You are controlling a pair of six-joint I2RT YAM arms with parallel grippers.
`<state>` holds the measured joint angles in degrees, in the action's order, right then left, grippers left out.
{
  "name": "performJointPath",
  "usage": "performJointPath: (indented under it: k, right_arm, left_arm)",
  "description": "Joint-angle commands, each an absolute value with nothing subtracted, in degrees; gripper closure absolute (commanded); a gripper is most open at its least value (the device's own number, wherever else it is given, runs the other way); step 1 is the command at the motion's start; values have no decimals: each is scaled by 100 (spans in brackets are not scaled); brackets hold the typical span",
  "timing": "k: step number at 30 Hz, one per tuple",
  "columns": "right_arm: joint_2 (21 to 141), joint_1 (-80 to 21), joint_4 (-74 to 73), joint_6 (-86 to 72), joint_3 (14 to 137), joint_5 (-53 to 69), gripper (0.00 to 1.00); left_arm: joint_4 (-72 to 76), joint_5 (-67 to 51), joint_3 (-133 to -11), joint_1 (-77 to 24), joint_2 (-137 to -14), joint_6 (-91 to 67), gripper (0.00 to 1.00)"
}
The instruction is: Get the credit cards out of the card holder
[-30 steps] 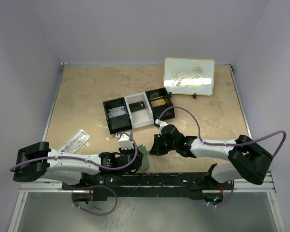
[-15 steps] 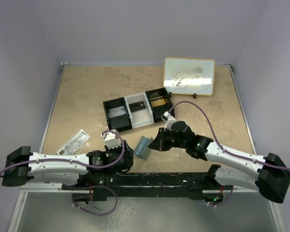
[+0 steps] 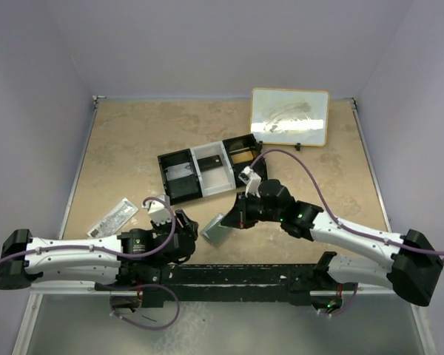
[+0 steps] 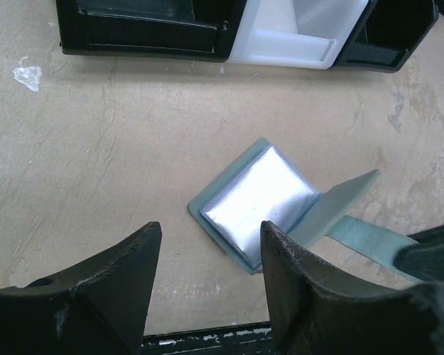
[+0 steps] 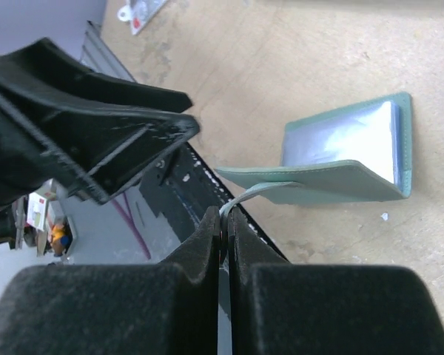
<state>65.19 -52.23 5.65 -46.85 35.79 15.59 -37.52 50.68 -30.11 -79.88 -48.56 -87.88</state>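
Glare whitens the clear pocket of the card holder, so whether credit cards sit inside cannot be told; it lies open on the desk near the front edge, between the grippers. One half lies flat and the other tilts up, the long axis running near-left to far-right toward the right gripper, which is clamped on its thin strap, while the left gripper hangs wide and empty beside it. Behind, the three-compartment tray holds a tan thing in its right compartment, too small to name.
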Motion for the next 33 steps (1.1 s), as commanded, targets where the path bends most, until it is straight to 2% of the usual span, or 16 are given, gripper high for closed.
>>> performJointPath:
  k: [1, 5, 9, 15, 25, 33]
  right_arm:
    - [5703, -5059, 307, -4568, 3505, 1488, 100]
    - [5379, -4476, 80, -4933, 2570, 1674, 100]
    - [5438, -4447, 151, -5351, 2017, 1616, 100]
    - [5137, -4437, -293, -5824, 1796, 978, 100]
    - [5231, -4430, -866, -6437, 1581, 227, 100]
    - [5405, -4421, -654, -6534, 1523, 98, 100]
  left_arm:
    - [-3576, 5236, -3296, -7972, -5027, -8624, 46]
    - [-3103, 5161, -3331, -7966, -5213, -8272, 46]
    - [-2725, 5036, -3377, -7963, -5449, -8047, 46]
    - [-2147, 4703, -3385, -7944, -5740, -7651, 44]
    - [-737, 3187, -3426, -7233, -6722, -6684, 43]
    - [-730, 3148, -3858, -7159, -7432, -6420, 43]
